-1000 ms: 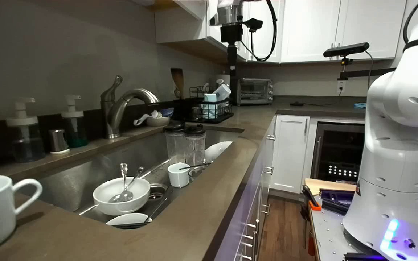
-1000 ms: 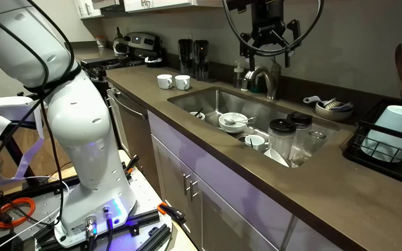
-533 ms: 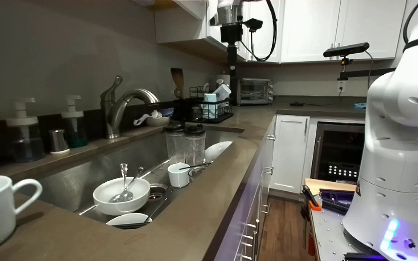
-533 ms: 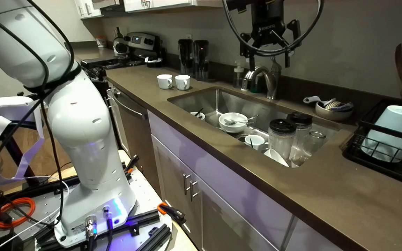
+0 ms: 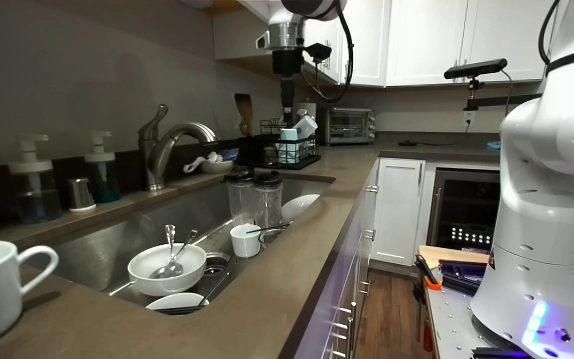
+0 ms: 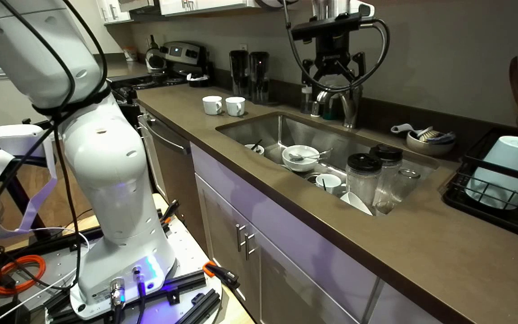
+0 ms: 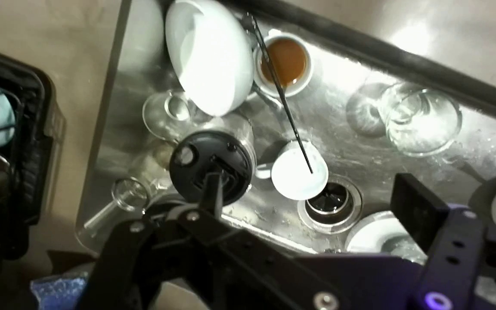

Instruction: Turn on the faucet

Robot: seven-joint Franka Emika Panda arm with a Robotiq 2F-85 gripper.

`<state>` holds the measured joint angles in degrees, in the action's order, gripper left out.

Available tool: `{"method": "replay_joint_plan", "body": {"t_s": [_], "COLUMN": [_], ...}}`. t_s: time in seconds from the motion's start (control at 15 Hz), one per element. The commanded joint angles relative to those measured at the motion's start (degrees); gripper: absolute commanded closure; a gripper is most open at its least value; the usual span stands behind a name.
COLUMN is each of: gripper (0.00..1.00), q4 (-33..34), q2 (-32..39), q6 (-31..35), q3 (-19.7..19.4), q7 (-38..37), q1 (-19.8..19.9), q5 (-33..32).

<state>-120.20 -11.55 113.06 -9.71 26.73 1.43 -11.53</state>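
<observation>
The brushed-steel faucet [image 5: 160, 159] stands on the ledge behind the sink, with its lever handle [image 5: 153, 124] pointing up. In an exterior view the faucet [image 6: 350, 108] is partly covered by my gripper [image 6: 332, 84], and its handle is hidden there. My gripper [image 5: 287, 117] points down, higher than the sink, and appears apart from the faucet in an exterior view. In the wrist view my gripper [image 7: 314, 193] has its fingers [image 7: 418, 211] wide apart with nothing between them. I cannot make out the faucet in the wrist view.
The sink [image 6: 279, 130] holds lidded jars [image 5: 267, 199], a white bowl [image 5: 167, 269] and mugs. Soap dispensers [image 5: 38, 189] stand beside the faucet. A bowl with a brush [image 6: 430, 144] and a black dish rack [image 6: 488, 225] stand on its other side. Cabinets [image 5: 249, 42] hang above.
My gripper has moved lower and to the left in both exterior views, so it now overlaps the faucet's upper part in one of them. The faucet and dishes have not moved.
</observation>
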Motion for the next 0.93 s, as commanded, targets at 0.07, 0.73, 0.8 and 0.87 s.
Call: {"method": "replay_joint_plan", "body": {"t_s": [0.07, 0.73, 0.8, 0.87], "gripper": [0.00, 0.00, 0.00, 0.00], "q4": [-2.1, -16.3, -15.2, -15.7], "q2": [3.1, 3.6, 4.2, 4.2], "q6": [17.7, 57.2, 54.6, 55.5], "q3": [1.2, -3.6, -1.7, -2.5], "q7": [0.1, 22.3, 15.3, 18.3], "q1": [0.2, -7.9, -4.8, -6.1], "q5": [3.9, 35.7, 29.0, 32.2]}}
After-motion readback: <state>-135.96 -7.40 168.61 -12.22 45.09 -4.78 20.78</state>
